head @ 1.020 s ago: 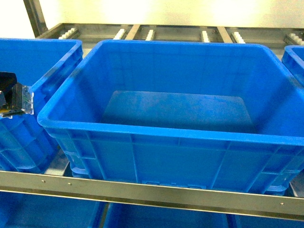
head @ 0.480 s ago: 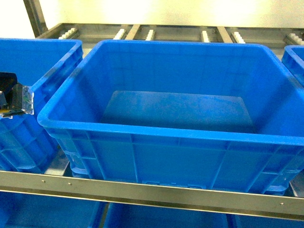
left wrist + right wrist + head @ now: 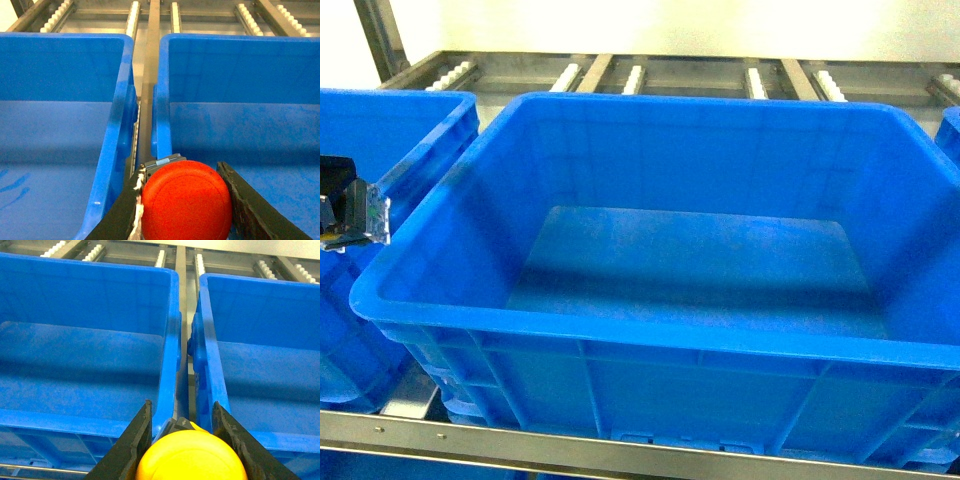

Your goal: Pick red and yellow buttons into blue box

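Roller racking with steel rails (image 3: 620,455) runs behind everything, and the blue box (image 3: 650,345) sits front and centre in the head view with more crates either side, a left crate (image 3: 390,110) being the obvious one. Box floor looks bare so far, no buttons in it. Left gripper (image 3: 182,200) is clamped on the red button (image 3: 186,202), cap squeezed between both fingers, and the wrist view has it hanging right over the gap between the left crate and the box, roughly above the box's left rim. Right gripper (image 3: 190,440) is closed on the yellow button (image 3: 192,457) the same way, and it's poised over the gap between the box's right wall and a right crate (image 3: 260,340). In the head view only a sliver of the left gripper shows at the far left edge, over the left crate, and the right one isn't visible there at all. So my worry: both are sitting on the boundary lines, not over the box interior. Let go now and either button could clip a rim and bounce into the wrong crate, or drop down the slot between crates onto the rack. Those round caps also look slippery to pinch, so a jerk sideways might pop one loose early. Both arms seem level, pointing away toward the far side of the rack, and I reckon each needs to swing inward first.
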Available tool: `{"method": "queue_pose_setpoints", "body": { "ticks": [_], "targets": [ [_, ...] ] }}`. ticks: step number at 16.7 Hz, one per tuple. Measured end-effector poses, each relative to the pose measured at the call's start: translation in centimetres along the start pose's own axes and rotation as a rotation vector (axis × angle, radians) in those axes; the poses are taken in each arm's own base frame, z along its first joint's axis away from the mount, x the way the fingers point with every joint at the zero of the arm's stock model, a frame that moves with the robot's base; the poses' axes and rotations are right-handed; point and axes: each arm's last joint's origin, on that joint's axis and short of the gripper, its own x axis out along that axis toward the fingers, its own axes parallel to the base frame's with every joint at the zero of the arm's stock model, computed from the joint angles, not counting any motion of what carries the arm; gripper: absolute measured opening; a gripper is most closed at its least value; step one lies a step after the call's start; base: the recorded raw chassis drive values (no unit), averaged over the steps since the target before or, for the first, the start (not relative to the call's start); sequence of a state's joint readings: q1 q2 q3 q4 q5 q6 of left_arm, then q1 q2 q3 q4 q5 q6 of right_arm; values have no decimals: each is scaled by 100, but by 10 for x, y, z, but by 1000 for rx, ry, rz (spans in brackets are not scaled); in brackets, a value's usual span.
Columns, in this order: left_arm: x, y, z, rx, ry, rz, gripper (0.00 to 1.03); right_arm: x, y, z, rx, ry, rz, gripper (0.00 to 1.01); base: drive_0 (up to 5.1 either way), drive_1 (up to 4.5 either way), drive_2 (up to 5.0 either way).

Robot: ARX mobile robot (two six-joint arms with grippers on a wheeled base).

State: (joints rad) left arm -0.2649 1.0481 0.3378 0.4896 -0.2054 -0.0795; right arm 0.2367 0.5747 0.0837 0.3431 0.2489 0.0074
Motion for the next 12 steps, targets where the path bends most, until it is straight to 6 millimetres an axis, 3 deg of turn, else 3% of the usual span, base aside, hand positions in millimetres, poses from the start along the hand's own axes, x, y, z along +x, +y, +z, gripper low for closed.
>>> {"method": "queue_pose_setpoints", "body": {
  "ticks": [4, 7, 12],
  "targets": [
    [0, 0, 0, 0, -1, 0, 33, 0, 5, 1, -8, 13, 27, 32, 0, 0, 0],
    [0, 0, 0, -1, -1, 0, 33, 10, 12, 15, -15, 46, 40, 32, 0, 0, 0],
    [0, 0, 0, -1, -1, 0, 33, 58, 43, 61, -26, 75, 113, 32, 0, 0, 0]
  ]
}}
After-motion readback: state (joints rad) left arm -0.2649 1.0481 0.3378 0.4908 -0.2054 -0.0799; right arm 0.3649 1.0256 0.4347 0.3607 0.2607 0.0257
